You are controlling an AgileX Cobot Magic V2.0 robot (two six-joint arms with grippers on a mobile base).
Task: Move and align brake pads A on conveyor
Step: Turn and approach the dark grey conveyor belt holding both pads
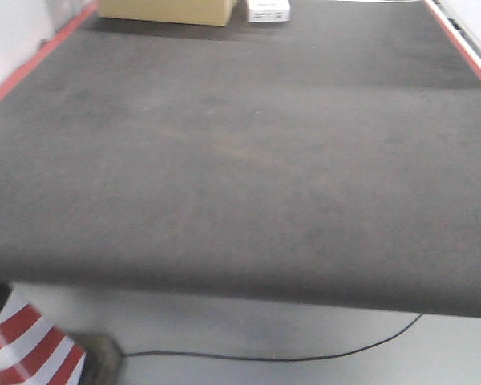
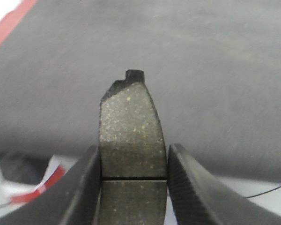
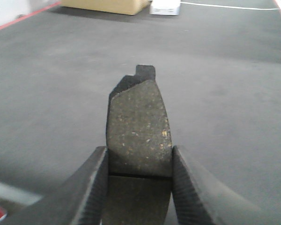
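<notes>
The charcoal conveyor point(image 1: 240, 160) spreads wide, with red strips along its edges. At its far end a cardboard box point(image 1: 168, 10) stands just beside a small white box point(image 1: 268, 10). Above the belt, the left pincer point(image 2: 134, 151) clamps the left brake pad point(image 2: 131, 119) at its groove. The right pincer point(image 3: 139, 151) grips the right brake pad point(image 3: 138, 122) likewise.
</notes>
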